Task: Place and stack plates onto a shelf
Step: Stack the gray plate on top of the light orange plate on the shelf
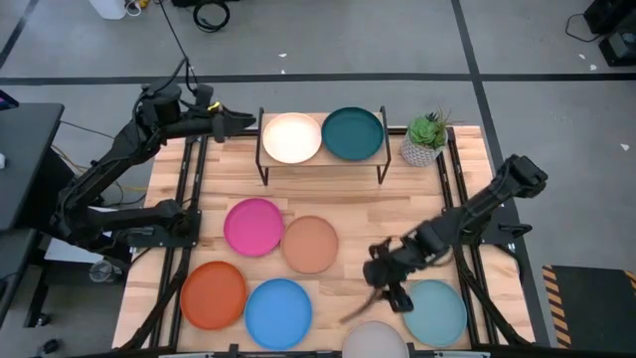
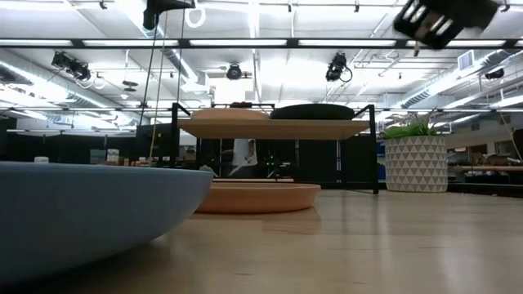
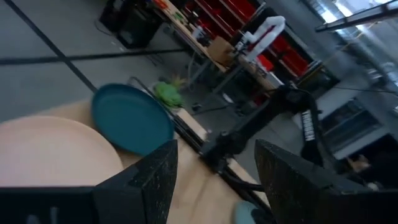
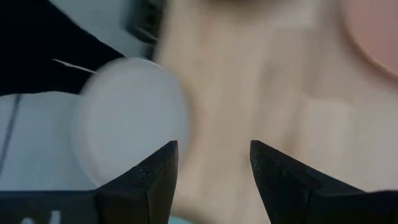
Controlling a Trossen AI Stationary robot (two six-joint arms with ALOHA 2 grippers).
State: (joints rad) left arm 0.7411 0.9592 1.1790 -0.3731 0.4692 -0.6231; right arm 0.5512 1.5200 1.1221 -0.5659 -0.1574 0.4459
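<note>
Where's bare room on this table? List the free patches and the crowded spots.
Free: the bare wood between the shelf, the potted plant and the tan plate. The shelf top is full: cream plate beside dark teal plate. Crowded: the front row, where the right hand hovers by the light teal plate.

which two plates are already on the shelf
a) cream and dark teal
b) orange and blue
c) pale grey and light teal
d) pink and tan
a: the high view shows the cream plate and the dark teal plate side by side on the shelf; the other plates lie on the table.
</note>
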